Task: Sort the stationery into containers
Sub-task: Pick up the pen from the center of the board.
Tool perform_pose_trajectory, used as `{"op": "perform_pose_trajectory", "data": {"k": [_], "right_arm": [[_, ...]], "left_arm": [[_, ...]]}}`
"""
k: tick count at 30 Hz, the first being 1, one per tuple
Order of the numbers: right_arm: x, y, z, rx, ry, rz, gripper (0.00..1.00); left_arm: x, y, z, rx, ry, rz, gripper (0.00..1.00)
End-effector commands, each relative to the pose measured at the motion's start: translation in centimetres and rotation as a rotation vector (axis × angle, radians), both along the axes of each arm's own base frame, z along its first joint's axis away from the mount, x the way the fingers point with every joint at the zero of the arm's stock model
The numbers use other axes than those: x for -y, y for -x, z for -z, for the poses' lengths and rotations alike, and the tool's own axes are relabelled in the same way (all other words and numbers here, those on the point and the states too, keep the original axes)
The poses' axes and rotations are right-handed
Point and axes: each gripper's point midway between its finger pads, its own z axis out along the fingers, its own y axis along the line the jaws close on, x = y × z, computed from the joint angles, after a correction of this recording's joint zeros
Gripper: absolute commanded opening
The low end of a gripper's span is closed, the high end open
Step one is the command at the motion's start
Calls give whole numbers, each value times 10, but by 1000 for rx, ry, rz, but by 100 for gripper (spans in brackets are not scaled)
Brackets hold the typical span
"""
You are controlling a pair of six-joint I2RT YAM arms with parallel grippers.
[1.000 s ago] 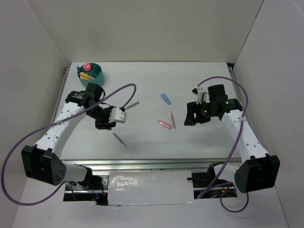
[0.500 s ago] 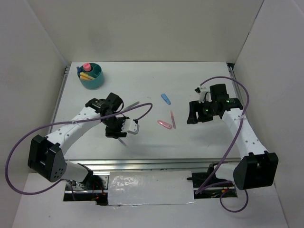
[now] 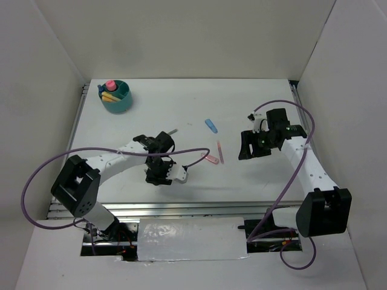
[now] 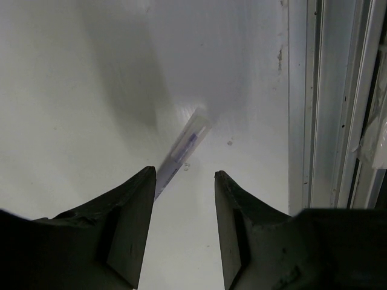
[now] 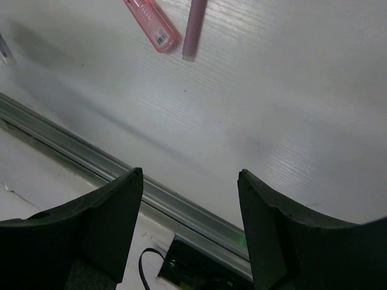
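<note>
My left gripper (image 3: 157,176) is open and low over the table near its front edge. In the left wrist view a thin purple pen (image 4: 182,144) lies on the table just ahead of the open gripper (image 4: 184,176), running in beside the left fingertip (image 4: 147,178). My right gripper (image 3: 245,147) is open and empty; it also shows in the right wrist view (image 5: 190,178). A pink clip (image 3: 210,159) and a thin pink pen (image 3: 220,152) lie left of it, and both show in the right wrist view, the clip (image 5: 151,24) beside the pen (image 5: 195,27). The teal tub (image 3: 118,103) stands far left.
The tub holds a yellow highlighter (image 3: 109,97) and a pink-capped item (image 3: 110,84). A small blue piece (image 3: 210,125) lies mid-table. A thin grey pen tip (image 3: 173,129) shows behind the left arm. The metal front rail (image 4: 320,103) runs close to the left gripper.
My left arm has swung from near the tub towards the front middle of the table and come down over the purple pen. The right arm has barely moved.
</note>
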Motion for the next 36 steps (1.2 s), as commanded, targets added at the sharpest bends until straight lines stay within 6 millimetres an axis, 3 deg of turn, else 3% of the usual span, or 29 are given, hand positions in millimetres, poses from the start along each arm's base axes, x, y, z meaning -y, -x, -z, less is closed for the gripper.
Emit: {"op": "perform_pose_trajectory", "data": {"k": [1, 13, 20, 23, 26, 27, 29, 32, 34, 35, 36], "right_arm": [[1, -9, -2, 23, -13, 4, 71], [6, -14, -3, 12, -45, 37, 71], [5, -16, -1, -1, -54, 29, 71], [3, -16, 0, -5, -63, 22, 71], [1, -17, -1, -5, -70, 17, 70], [1, -18, -2, -3, -73, 17, 70], [1, -18, -3, 1, -76, 18, 70], [-1, -18, -5, 2, -82, 15, 70], [-1, -18, -6, 5, -86, 16, 70], [-1, -18, -6, 4, -89, 15, 70], [-1, -18, -4, 0, -89, 13, 70]], "left_arm": [[3, 10, 11, -2, -10, -12, 56], [13, 9, 51, 57, -99, 2, 48], [3, 6, 63, 121, -141, 24, 40], [1, 3, 66, 139, -149, 18, 36], [3, -2, 67, 141, -153, -1, 23], [7, -11, 60, 146, -130, -31, 13], [21, -31, 39, 156, -67, -82, 3], [41, -78, -15, 172, 140, -234, 0], [38, -112, -49, 150, 296, -389, 0], [30, -147, -79, 204, 381, -466, 0], [33, -158, -96, 177, 463, -539, 0]]}}
